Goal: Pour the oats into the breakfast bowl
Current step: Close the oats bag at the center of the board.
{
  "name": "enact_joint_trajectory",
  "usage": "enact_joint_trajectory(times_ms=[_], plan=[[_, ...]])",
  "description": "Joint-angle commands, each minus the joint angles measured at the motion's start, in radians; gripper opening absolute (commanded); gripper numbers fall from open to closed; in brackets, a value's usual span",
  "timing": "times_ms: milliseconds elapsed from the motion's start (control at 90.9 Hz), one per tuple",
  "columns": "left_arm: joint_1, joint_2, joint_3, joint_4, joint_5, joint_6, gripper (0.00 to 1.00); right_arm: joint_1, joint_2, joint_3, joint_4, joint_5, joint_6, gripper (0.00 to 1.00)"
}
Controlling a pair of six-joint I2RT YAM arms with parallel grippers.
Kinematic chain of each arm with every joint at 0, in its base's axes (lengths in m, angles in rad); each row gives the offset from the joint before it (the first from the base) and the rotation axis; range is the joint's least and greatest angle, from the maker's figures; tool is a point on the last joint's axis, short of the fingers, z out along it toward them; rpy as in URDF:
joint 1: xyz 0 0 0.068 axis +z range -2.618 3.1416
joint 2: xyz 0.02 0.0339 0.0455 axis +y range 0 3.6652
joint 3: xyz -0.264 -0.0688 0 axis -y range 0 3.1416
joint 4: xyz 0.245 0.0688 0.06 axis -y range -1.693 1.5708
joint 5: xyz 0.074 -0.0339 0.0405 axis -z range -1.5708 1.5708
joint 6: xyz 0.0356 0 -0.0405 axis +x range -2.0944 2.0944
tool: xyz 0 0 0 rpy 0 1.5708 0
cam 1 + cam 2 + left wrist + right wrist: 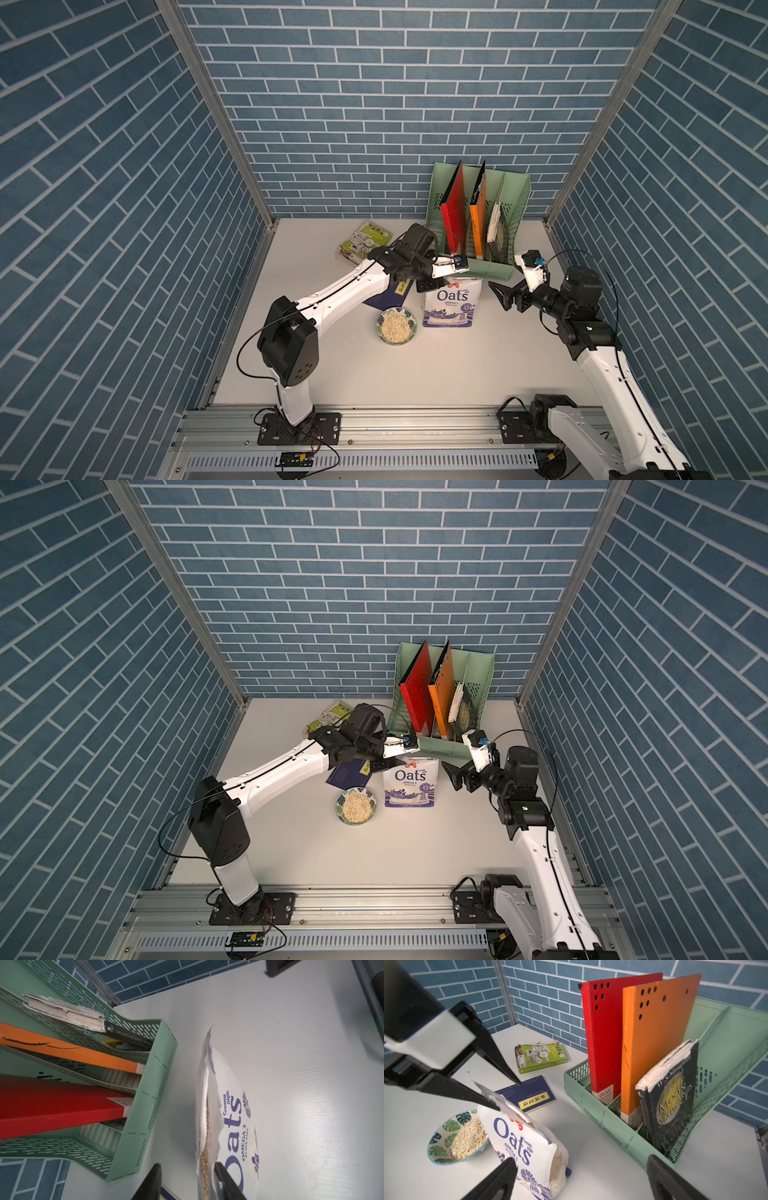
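Two arms reach in from the near edge of the desk [457,374]. Closest to that edge, around the middle of the desk, stands the breakfast bowl [381,328], holding a heap of oats [395,326]. Just beside it, toward the right edge, the white Oats pouch [452,305] stands upright and open at the top, with more flakes showing inside. The left tool [508,1096] sits at the pouch's top corner, released: its fingers are spread, one touching the pouch edge, the other clear of it. The right tool [498,296] hovers on the pouch's right-edge side, fully released and holding nothing. Behind the bowl, a dark blue book [529,1093] lies flat. Farther back, a green file rack [494,272] holds a red folder [455,212], an orange folder [478,220] and a worn black paperback [670,1095]. A green book [363,245] lies toward the far left corner.
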Motion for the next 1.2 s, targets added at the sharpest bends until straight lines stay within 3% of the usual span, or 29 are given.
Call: enact_joint_trajectory(times_ms=[0, 99, 275, 649, 770, 1045, 1189], plan=[[0.024, -0.072, -0.072, 0.031, 0.027, -0.025, 0.48, 0.016, 0.001, 0.025, -0.058, -0.115, -0.290, 0.99], [0.045, -0.125, -0.157, 0.102, 0.041, -0.050, 0.53, 0.060, 0.045, 0.099, -0.139, -0.102, -0.394, 0.99], [0.084, -0.196, -0.266, 0.203, 0.093, -0.091, 0.54, 0.215, 0.175, 0.279, -0.347, 0.095, -0.552, 1.00], [0.118, -0.236, -0.416, 0.412, 0.242, -0.152, 0.54, 0.429, 0.460, 0.611, -0.636, 0.352, -0.634, 0.97], [0.127, -0.236, -0.478, 0.507, 0.279, -0.195, 0.48, 0.464, 0.535, 0.681, -0.681, 0.401, -0.636, 0.94], [0.159, -0.252, -0.587, 0.661, 0.346, -0.271, 0.24, 0.498, 0.635, 0.755, -0.745, 0.446, -0.645, 0.81], [0.160, -0.253, -0.633, 0.752, 0.363, -0.316, 0.19, 0.498, 0.654, 0.754, -0.758, 0.460, -0.645, 0.75]])
